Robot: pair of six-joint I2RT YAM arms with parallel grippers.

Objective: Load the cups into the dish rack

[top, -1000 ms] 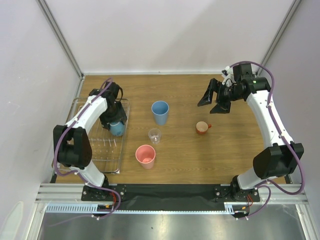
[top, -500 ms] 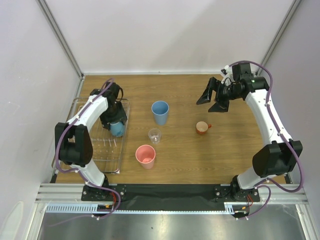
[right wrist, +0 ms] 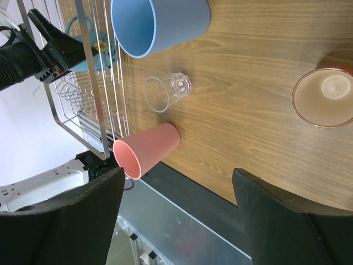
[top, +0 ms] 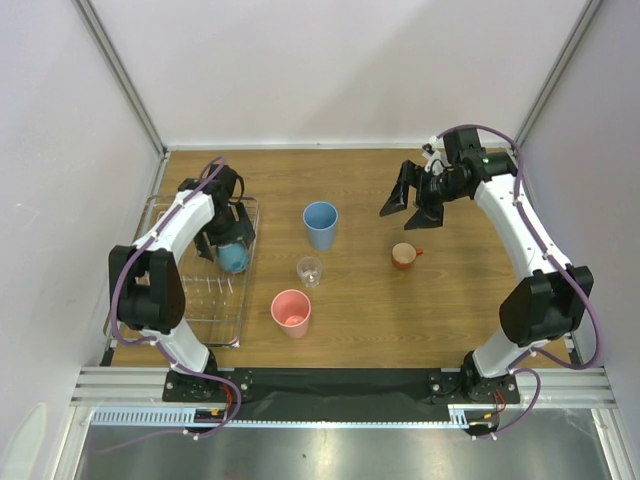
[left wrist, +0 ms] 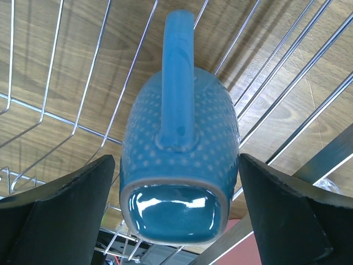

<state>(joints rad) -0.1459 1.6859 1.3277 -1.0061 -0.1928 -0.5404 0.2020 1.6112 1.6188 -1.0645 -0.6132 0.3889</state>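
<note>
The blue-grey mug [top: 234, 258] lies in the wire dish rack [top: 180, 300], handle up in the left wrist view [left wrist: 179, 160]. My left gripper [top: 227, 238] [left wrist: 176, 156] is open astride it, with a gap on each side. My right gripper [top: 410, 197] [right wrist: 179, 171] is open and empty, in the air above the table's right half. The light-blue tumbler [top: 320, 222] [right wrist: 165, 22], clear glass [top: 309, 271] [right wrist: 165, 91], pink tumbler [top: 291, 311] [right wrist: 149, 149] and orange mug [top: 404, 255] [right wrist: 325, 96] stand upright on the wood.
The rack sits at the table's left edge, next to the left wall. Its front part [right wrist: 77, 110] holds only prongs. The orange mug stands just below my right gripper. A metal rail runs along the near table edge [top: 340, 385].
My right gripper has moved left, toward the table's middle, still open. My left gripper and the blue-grey mug have hardly moved.
</note>
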